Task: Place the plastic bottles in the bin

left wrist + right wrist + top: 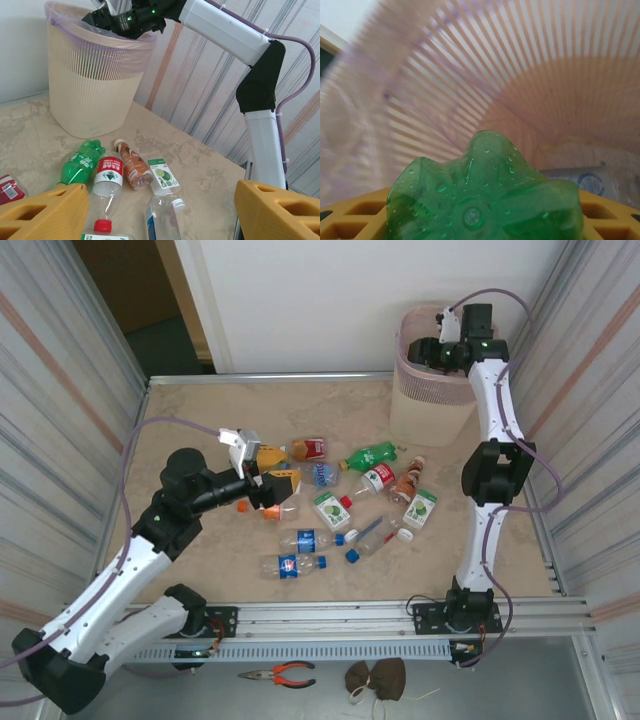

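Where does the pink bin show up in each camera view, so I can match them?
Top external: the bin stands far right, by the back wall.
Left wrist: bin upper left, beyond the lying bottles.
Right wrist: bin's slatted inside, across the top.
Shared landmark: the right claw at the rim, gripping a green bottle.

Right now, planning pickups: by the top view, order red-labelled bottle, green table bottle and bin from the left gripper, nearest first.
From the left gripper:
1. Red-labelled bottle, just beyond it.
2. Green bottle, farther right.
3. Bin, far right corner.
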Available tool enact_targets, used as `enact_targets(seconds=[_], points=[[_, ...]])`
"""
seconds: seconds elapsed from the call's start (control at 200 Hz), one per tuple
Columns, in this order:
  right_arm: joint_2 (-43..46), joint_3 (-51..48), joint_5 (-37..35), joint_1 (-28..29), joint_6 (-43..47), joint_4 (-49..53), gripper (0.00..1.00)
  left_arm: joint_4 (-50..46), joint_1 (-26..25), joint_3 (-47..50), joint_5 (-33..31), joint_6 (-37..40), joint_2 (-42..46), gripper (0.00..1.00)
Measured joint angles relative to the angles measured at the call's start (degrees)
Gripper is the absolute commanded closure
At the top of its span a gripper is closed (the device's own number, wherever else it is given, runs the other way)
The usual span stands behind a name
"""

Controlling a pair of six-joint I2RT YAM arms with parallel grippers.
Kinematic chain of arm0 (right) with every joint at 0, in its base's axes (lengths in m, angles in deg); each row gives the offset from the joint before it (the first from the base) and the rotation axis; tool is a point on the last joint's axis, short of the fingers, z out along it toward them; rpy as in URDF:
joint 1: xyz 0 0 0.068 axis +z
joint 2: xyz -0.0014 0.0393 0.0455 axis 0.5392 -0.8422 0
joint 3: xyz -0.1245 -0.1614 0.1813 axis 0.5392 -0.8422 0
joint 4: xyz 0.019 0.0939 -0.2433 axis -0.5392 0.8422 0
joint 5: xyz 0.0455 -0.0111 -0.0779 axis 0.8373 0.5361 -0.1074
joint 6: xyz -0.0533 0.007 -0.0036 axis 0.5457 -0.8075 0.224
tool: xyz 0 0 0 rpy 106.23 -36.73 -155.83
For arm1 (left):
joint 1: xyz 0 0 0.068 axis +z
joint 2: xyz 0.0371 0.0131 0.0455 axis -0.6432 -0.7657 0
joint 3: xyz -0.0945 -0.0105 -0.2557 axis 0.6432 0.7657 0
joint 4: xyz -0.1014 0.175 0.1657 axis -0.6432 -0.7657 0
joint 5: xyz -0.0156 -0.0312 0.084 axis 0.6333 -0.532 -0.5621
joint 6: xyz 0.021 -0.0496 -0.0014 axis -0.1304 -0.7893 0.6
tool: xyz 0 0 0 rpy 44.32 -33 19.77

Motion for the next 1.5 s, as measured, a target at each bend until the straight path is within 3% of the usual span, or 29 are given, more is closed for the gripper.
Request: enact_targets(seconds=[0.341, 0.551, 0.922, 1.498], points=[[-5.07, 3.39, -0.98, -0.07, 0.52, 6.23, 0.39, -0.02, 0.74, 0.63, 0.0, -0.04, -0.2, 0.24], [-5.09, 3.96, -0.74, -0.04, 0.52, 6.36, 0.25, 0.0, 0.81, 0.63, 0.0, -0.04, -0.2, 0.24], [-3.3, 4.92, -0.81, -0.15, 0.31, 6.4, 0.24, -0.07, 1.33, 0.68, -0.61, -0.52, -0.2, 0.25], [12.83, 5.05, -6.21, -0.81, 0.11, 8.07, 0.24, -15.78, 4.28, 0.61, -15.52, -6.95, -5.97, 0.3]])
